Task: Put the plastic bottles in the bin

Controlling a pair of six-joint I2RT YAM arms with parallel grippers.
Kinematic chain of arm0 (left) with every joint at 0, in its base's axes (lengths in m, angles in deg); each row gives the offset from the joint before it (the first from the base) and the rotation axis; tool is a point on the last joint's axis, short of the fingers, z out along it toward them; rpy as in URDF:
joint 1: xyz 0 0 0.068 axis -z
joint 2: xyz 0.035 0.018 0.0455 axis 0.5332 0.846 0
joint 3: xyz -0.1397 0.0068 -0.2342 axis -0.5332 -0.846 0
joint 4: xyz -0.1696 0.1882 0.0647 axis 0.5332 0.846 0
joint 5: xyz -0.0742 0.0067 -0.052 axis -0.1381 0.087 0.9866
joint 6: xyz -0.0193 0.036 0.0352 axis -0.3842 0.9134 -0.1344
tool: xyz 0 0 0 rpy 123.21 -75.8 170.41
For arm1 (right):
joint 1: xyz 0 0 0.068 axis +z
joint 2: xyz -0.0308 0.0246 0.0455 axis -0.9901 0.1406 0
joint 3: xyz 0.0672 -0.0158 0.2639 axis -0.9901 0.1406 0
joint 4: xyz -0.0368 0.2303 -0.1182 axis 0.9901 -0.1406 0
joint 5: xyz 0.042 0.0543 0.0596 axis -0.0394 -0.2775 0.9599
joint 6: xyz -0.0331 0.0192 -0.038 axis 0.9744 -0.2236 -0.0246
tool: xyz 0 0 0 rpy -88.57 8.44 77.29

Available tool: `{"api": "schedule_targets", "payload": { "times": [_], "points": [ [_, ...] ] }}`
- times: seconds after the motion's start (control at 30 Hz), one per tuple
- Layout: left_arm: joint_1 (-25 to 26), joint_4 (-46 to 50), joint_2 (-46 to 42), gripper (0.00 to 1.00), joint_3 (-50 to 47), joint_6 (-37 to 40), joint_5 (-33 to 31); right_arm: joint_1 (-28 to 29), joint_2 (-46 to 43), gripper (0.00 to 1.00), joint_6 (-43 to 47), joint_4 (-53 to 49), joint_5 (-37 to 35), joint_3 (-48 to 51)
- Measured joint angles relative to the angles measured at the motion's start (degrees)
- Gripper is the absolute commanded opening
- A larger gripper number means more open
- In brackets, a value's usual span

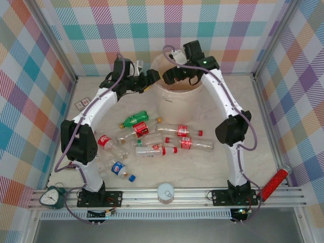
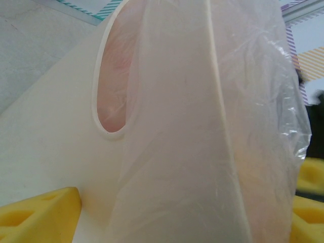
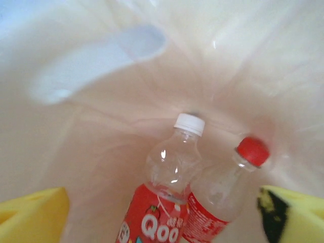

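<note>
- A teal alarm clock (image 1: 50, 196) sits at the table's near left corner, beside the left arm's base.
- The left gripper (image 1: 148, 78) is at the left rim of the bin (image 1: 177, 104), the cream bucket standing at the far middle of the table. In the wrist view its yellow pads (image 2: 40, 215) flank the bin's wall and the clear liner (image 2: 263, 126). They merely straddle the wall and do not pinch it.
- Several plastic bottles (image 1: 152, 150) lie on their sides on the table in front of the bin, between the two arms. A green bottle (image 1: 134, 121) is close to the bin, red-labelled ones fill the middle, and a blue-labelled bottle (image 1: 120, 169) lies near the left arm's base.
- A white-lidded jar (image 1: 165, 192) stands at the near edge, between the two bases.
- The right gripper (image 1: 171, 76) hangs over the bin's mouth, jaws wide apart and holding nothing. Below it, inside the bin, a white-capped bottle (image 3: 169, 172) with a red "Qoo" label lies touching a red-capped bottle (image 3: 223, 192).
- A red-handled tool (image 1: 273, 185) lies at the near right corner.
</note>
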Motion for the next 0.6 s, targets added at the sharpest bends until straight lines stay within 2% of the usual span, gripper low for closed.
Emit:
{"api": "schedule_targets", "payload": {
  "times": [0.17, 0.27, 0.37, 0.6],
  "points": [
    [0.0, 0.1, 0.2, 0.83, 0.2, 0.0, 0.3, 0.0, -8.9, 0.99, 3.0, -1.0, -1.0, 0.6],
    [0.0, 0.2, 0.3, 0.83, 0.3, 0.0, 0.4, 0.0, -16.3, 0.99, 4.1, -0.3, -2.0, 5.9],
    [0.0, 0.4, 0.4, 0.83, 0.6, 0.0, 0.4, 0.0, -26.3, 0.99, 5.1, 2.7, -2.2, 17.6],
    [0.0, 3.1, 1.0, 0.84, 2.4, 0.3, 0.2, 1.2, -52.9, 0.98, 5.9, 11.4, 1.4, 53.1]
  ]
}}
